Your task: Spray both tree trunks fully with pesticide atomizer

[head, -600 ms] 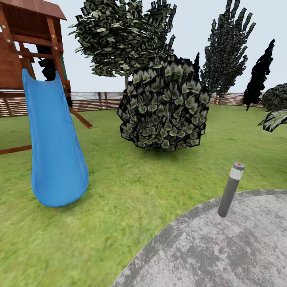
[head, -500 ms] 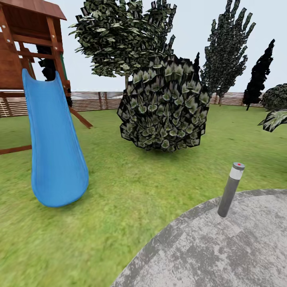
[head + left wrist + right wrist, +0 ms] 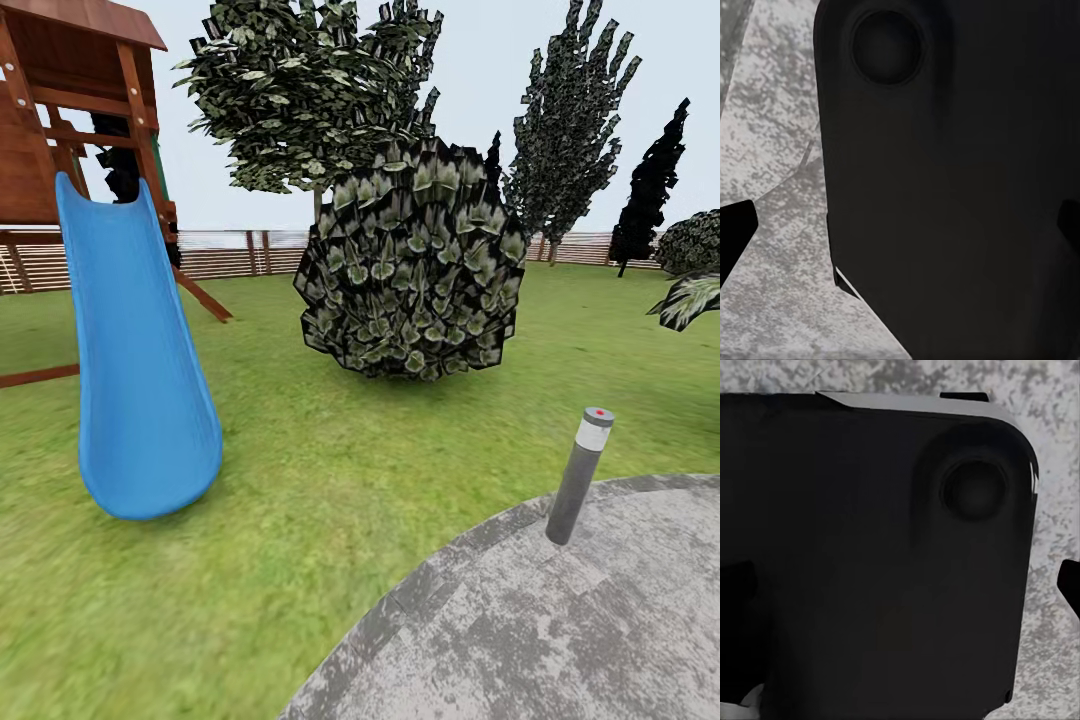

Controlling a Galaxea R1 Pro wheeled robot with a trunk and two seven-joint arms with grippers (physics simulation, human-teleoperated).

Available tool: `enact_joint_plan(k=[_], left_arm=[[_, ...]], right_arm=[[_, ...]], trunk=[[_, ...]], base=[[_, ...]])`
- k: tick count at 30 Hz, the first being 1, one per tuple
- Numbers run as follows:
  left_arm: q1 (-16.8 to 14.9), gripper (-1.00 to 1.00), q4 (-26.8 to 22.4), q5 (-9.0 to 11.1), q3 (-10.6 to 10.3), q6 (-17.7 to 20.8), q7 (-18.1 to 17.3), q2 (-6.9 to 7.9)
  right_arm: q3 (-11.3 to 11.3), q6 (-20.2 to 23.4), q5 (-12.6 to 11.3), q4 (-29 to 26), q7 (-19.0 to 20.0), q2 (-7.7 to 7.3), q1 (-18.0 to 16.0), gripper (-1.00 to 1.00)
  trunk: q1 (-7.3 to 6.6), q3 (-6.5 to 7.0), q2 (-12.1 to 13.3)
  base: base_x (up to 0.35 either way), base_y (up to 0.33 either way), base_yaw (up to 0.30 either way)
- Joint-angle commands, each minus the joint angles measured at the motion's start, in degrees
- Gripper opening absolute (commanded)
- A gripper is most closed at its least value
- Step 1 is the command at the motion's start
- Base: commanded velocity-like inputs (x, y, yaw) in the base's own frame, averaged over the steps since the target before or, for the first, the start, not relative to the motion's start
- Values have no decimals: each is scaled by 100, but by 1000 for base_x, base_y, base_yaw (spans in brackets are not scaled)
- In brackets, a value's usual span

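Transit stage, head view: green grass lawn (image 3: 330,520), blue plastic slide (image 3: 140,370), grey post lamp (image 3: 578,478) edging grey stone paving (image 3: 560,630). Atomizer location unknown. Whether either pincer is clenched or released cannot be told.

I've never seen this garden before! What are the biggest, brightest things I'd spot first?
The bright blue slide grabs you first, coming down onto the grass at the left from a brown wooden play tower. In the middle of the lawn sits a big round leafy bush. Nearer, at the right, a short grey post lamp with a red dot on top stands at the edge of the grey stone paving.
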Motion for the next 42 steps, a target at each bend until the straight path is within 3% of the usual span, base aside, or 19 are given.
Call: enact_joint_plan(k=[1, 5, 12, 13, 20, 22, 24, 30, 35, 39, 42], left_arm=[[-1, 100, -2, -6, -14, -14, 0, 0], [-18, 100, -107, -19, -38, -117, 5, 14], [-165, 100, -334, -20, -35, -341, 17, 96], [-247, 100, -1022, -22, -35, -1061, 17, 99], [-817, 100, -1199, -20, -35, -1117, 18, 98], [-1198, 100, -1216, -24, -44, -1122, -5, 89], [-1306, 100, -1219, -44, -52, -1123, -27, 91], [-1322, 100, -1206, -25, -27, -1155, -58, 161], [-1308, 100, -1195, -11, -13, -1193, -54, 336], [-1314, 100, -1141, -1, -23, -1512, -45, 352], [-1315, 100, -1133, 5, -18, -1547, -47, 349]], right_arm=[[-8, -33, 0, -6, 0, 1, 0, 100], [9, -162, 9, -107, -8, -25, 0, 100], [1, -387, 12, -333, -9, -251, 0, 100], [-1, -1690, 11, -1363, -9, -433, 0, 100], [-20, -1708, -13, -2255, -7, -522, -11, 100], [-15, -1711, -9, -2725, 23, -526, -25, 100], [-6, -1714, 6, -2770, 30, -526, -26, 100], [9, -1715, 17, -2796, 43, -533, -27, 100], [8, -1714, 15, -2786, 22, -527, -27, 100], [-18, -1707, 10, -2779, 2, -527, -27, 100], [-25, -1701, 5, -2778, -1, -527, -27, 100]], trunk=[[0, 0, 0], [0, 0, 0], [0, 0, 0], [0, 0, 0], [0, 0, 0], [0, 0, 0], [0, 0, 0], [0, 0, 0], [0, 0, 0], [0, 0, 0], [0, 0, 0]], base=[[0, 0, 0], [0, 0, 0], [0, 0, 0], [0, 0, 0], [0, 0, 0], [0, 0, 0], [0, 0, 0], [0, 0, 0], [0, 0, 0], [-53, 18, 0], [-193, 147, 0]])
